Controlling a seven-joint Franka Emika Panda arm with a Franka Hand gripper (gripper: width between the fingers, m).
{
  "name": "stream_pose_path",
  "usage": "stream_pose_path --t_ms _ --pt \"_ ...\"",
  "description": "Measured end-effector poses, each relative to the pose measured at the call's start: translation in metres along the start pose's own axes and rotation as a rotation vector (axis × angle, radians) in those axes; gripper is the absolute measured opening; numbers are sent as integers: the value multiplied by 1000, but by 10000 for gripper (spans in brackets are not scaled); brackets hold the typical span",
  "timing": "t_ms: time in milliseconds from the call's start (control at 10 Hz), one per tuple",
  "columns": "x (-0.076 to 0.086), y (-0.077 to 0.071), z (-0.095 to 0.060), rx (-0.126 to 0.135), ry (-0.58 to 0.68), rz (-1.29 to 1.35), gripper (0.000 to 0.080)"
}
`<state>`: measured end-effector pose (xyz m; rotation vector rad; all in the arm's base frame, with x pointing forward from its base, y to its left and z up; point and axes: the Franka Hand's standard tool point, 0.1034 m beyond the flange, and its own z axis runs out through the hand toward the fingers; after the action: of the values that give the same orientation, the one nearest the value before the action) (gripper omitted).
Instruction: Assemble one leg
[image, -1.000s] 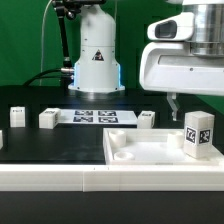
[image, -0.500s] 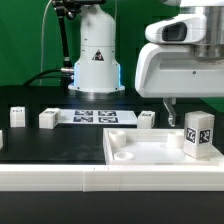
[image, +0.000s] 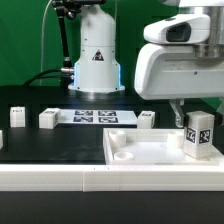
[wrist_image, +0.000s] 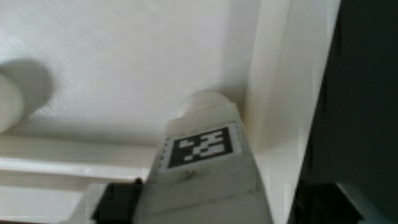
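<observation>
On the white panel (image: 150, 150), upright white leg (image: 199, 137) with black-and-white tag (image: 196, 131), claw (image: 184, 111) partly open and closing

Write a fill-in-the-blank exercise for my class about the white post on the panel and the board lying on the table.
1. The small white plastic rectangular post stands ___ on the large flat white panel.
2. The square tag on the post's face is black and ___.
3. The thin flat white marker board lies on the ___ table.
Missing words: upright; white; black.
</observation>
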<state>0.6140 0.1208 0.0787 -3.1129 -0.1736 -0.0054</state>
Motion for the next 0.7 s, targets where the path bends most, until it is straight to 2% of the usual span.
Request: stream_pose_path --t_ms 100,500,700 --pt "0 0 0 1 0 10 289" --pt "0 -2 0 -5 29 325 289" --pt "1 -1 1 23 42 581 289"
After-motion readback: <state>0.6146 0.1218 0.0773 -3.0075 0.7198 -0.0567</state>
